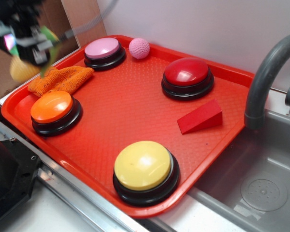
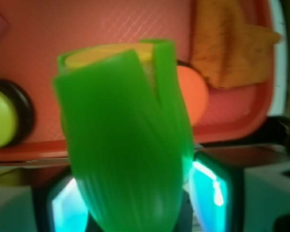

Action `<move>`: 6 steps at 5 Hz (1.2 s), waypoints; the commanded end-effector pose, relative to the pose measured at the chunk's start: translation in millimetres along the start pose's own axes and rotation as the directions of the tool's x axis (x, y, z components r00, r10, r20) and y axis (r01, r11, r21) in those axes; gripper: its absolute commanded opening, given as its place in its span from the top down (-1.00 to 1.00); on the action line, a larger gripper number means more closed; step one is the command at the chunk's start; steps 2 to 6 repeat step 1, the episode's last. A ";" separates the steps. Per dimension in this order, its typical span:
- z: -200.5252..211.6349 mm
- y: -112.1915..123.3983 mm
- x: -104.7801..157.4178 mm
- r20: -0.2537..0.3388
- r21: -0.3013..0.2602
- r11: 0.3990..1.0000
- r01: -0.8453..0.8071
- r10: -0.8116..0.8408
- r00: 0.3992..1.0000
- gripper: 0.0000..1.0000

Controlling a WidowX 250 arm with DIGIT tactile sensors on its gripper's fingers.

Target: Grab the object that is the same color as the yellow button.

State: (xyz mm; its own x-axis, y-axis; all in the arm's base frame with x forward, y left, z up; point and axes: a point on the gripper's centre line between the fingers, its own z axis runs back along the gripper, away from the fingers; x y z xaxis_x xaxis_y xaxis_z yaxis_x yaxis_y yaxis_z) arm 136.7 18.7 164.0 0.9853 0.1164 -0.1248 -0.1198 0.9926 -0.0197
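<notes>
- My pincer (image 1: 31, 48): clenched on the toy corn (image 2: 128, 145), raised above the tray's (image 1: 135, 111) far-left corner.
- Yellow button (image 1: 144, 166): at the tray's near edge.

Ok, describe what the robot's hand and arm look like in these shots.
In the exterior view the hand is blurred: a black body with light grey parts and a small pink-lit patch. A grey cable curves away from it toward the wall. In the wrist view, glowing cyan panels set in black frames show at the bottom, with pale grey blocks beside them.
</notes>
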 end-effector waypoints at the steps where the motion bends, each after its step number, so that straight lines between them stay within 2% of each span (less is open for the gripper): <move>1: 63.6 2.0 -18.1 0.048 0.026 1.000 -0.018 0.016 0.999 1.00; 6: 63.6 2.0 -18.1 0.048 0.026 1.000 -0.018 0.016 0.999 1.00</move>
